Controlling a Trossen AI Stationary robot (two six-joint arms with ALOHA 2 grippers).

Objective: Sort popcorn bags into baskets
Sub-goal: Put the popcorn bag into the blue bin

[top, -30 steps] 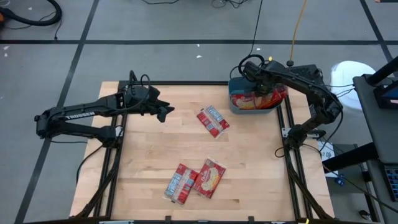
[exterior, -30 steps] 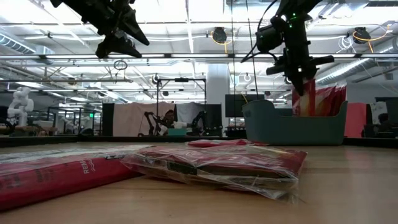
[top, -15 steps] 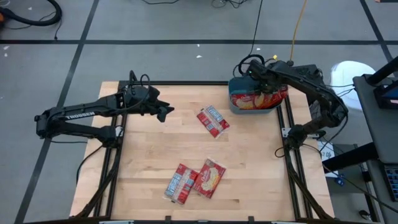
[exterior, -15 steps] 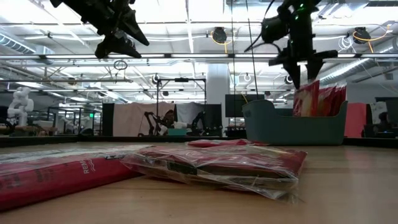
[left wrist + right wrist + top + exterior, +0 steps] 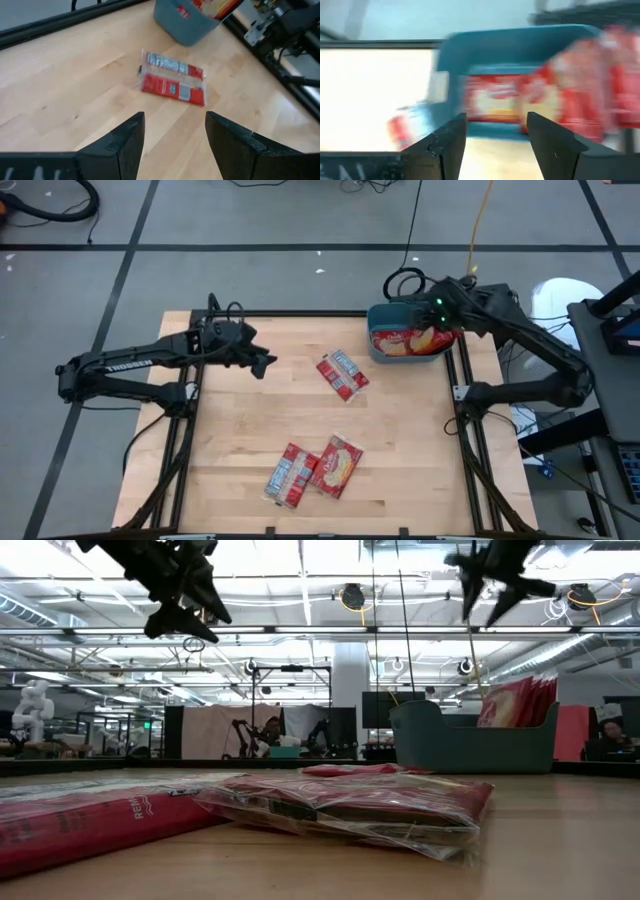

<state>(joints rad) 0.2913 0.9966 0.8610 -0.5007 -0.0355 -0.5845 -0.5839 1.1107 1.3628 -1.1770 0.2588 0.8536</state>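
Currently, the wooden tabletop [image 5: 240, 440] carries one teal basket [image 5: 378, 348] at its far right corner and three loose popcorn bags. Two bags lie touching near the front edge, one label side up [image 5: 289, 475], one picture side up [image 5: 339, 465]. The third bag [image 5: 343, 375] lies alone toward the basket. Inside the basket stand several more bags [image 5: 412, 340]; their count cannot be told. The right claw [image 5: 432, 307], spread and empty, hangs above the basket. The left claw [image 5: 268, 363], also spread and empty, hovers over the tabletop's left side.
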